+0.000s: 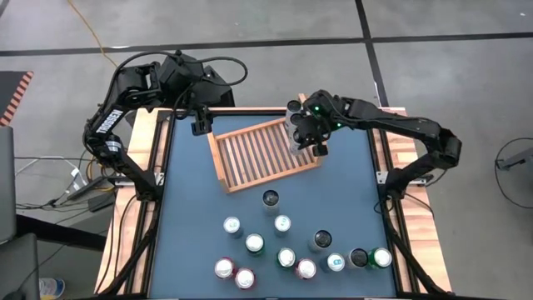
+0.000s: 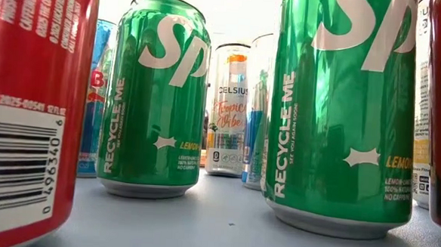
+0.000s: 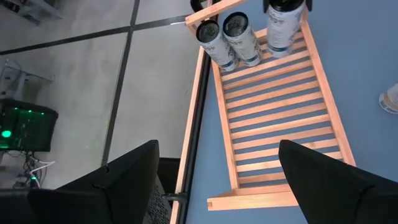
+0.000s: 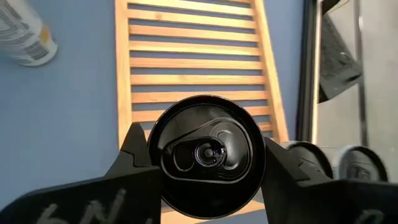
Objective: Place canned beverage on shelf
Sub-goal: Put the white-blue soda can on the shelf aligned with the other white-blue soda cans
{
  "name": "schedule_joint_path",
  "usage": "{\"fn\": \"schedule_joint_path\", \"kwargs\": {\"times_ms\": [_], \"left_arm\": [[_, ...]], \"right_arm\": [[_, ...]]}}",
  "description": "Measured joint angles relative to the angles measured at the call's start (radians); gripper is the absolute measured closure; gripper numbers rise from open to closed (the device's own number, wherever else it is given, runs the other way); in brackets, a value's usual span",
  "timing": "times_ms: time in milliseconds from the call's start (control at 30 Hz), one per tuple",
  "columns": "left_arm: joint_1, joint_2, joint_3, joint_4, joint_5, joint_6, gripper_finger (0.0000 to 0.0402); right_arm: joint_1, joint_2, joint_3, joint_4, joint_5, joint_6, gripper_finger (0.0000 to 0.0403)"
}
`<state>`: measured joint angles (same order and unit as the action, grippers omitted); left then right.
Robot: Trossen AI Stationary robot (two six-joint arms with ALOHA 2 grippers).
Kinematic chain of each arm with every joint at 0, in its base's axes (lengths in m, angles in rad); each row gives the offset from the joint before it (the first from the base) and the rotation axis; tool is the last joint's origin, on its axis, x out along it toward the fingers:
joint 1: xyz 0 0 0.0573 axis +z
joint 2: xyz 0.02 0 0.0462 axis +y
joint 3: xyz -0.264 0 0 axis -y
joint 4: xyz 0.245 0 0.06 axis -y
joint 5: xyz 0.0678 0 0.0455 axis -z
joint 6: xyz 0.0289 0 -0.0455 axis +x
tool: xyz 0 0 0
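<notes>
The light-brown slatted shelf [image 1: 262, 154] lies on the blue table, toward its far side; it also shows in the left wrist view [image 3: 280, 118]. Two cans [image 3: 227, 40] stand on its slats at the right end. My right gripper [image 1: 310, 137] is over that end, shut on a black-topped can [image 4: 207, 155] next to those two. My left gripper [image 1: 202, 125] hangs open and empty at the shelf's far left corner. My right gripper pinches the can between its two fingers, on opposite sides of its wall just below the top rim [image 4: 154, 149]. The fingers [image 4: 134, 152] come from above, pointing down. The can stands upright [image 3: 283, 28], its base at the slats; I cannot tell whether it rests on them.
Several loose cans [image 1: 283, 223] stand on the near half of the table; the low view shows green [image 2: 152, 97], red [image 2: 25, 90] and white [image 2: 229, 109] ones close up. Wooden rails [image 1: 158, 150] edge the table's left and right sides.
</notes>
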<state>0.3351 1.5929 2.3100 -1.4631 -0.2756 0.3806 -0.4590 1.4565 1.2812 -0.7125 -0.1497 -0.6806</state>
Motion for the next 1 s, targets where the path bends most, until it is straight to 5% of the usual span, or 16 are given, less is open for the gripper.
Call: {"fn": "schedule_joint_path", "kwargs": {"times_ms": [133, 1000], "left_arm": [[0.0, 0.0, 0.0, 0.006, -0.001, -0.002, 0.0083], [0.0, 0.0, 0.0, 0.006, -0.028, -0.023, 0.0083]], "right_arm": [[-0.033, 0.026, -0.002, -0.027, -0.092, -0.023, 0.0262], [-0.123, 0.104, -0.002, -0.033, -0.106, -0.123, 0.0262]]}}
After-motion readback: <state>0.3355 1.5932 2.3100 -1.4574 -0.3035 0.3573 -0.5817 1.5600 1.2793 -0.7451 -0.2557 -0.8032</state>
